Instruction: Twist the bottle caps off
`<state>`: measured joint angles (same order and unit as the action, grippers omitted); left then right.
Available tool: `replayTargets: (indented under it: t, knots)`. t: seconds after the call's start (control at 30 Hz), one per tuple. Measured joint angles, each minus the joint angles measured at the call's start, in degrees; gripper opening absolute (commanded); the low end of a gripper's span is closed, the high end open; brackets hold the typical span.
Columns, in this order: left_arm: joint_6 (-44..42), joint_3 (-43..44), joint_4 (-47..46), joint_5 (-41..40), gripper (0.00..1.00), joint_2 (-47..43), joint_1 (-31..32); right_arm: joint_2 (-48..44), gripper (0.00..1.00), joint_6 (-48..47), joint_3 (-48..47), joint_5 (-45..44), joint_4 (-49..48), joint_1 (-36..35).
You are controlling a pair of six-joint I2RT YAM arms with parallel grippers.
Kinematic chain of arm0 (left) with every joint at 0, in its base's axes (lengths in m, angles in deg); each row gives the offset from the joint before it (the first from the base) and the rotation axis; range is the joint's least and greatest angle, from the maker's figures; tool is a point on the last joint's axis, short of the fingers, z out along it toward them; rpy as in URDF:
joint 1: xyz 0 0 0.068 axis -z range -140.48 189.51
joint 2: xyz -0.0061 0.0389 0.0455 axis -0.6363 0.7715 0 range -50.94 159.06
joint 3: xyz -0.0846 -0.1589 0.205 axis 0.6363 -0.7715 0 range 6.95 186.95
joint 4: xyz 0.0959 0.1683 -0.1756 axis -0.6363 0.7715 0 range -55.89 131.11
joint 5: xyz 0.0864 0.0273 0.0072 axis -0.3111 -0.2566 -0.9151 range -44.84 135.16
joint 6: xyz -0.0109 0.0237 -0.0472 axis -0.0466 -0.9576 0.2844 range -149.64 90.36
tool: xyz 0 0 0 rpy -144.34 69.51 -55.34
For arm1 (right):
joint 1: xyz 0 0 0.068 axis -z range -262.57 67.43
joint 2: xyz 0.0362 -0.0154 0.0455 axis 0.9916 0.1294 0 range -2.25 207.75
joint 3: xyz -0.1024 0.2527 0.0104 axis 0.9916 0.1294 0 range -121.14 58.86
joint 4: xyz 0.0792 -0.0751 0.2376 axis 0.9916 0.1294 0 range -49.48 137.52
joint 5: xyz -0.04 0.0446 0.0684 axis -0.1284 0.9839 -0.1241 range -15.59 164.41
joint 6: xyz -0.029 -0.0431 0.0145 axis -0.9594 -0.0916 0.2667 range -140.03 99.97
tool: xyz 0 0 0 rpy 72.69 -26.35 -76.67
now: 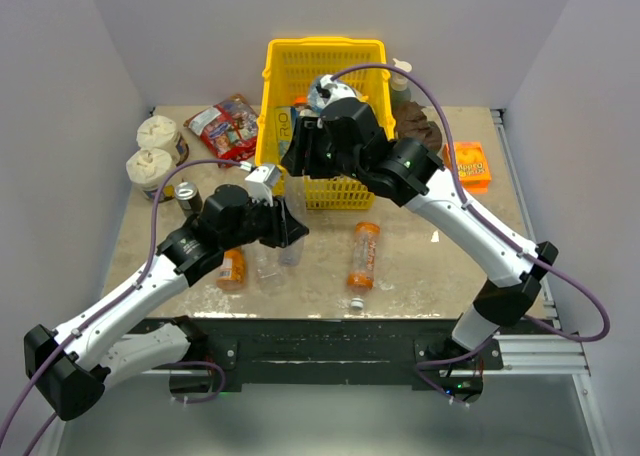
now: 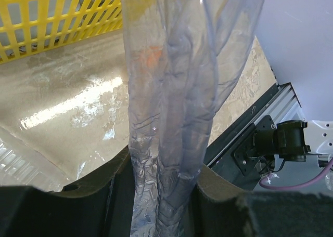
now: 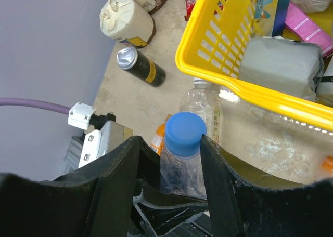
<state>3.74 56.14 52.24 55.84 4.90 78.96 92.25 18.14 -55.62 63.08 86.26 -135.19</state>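
Note:
My left gripper point(image 1: 283, 219) point(image 2: 161, 172) is shut on the crinkled body of a clear bottle point(image 2: 177, 91) point(image 1: 292, 238), which it holds upright in front of the basket. That bottle's blue cap point(image 3: 184, 134) sits between the fingers of my right gripper point(image 3: 169, 139) point(image 1: 302, 166), which is closing around it from above. The right finger touches the cap's side. A second clear bottle point(image 3: 204, 104) point(image 1: 268, 268) lies on the table below. A small orange juice bottle point(image 1: 232, 266) lies beside my left arm. A tall orange-labelled bottle point(image 1: 363, 254) lies at the middle, its white cap point(image 1: 357, 303) toward the near edge.
A yellow basket point(image 1: 325, 66) point(image 3: 218, 76) of packets stands at the back, just behind both grippers. A dark can point(image 1: 188, 196) point(image 3: 140, 66) and two crinkled white tubs point(image 1: 152, 148) stand at the left. A snack packet point(image 1: 225, 126) and an orange box point(image 1: 468, 163) lie at the back.

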Motion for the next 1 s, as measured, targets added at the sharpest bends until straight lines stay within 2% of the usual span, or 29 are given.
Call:
replayTargets:
  t: [0.63, 0.67, 0.8, 1.0]
  knots:
    - [-0.1, 0.0, -0.7, 0.9, 0.36, -1.1, 0.1, 1.6, 0.47, -0.3, 0.0, -1.6, 1.0, 0.0]
    - [-0.1, 0.0, -0.7, 0.9, 0.36, -1.1, 0.1, 1.6, 0.45, -0.3, 0.0, -1.6, 1.0, 0.0]
    - [-0.1, 0.0, -0.7, 1.1, 0.36, -1.1, 0.1, 1.6, 0.24, -0.6, 0.0, -1.6, 0.7, 0.0]
    - [-0.2, -0.7, -3.1, 3.6, 0.36, -1.7, -0.2, -1.1, 0.11, -1.8, 4.0, 1.1, -3.8, 0.7]
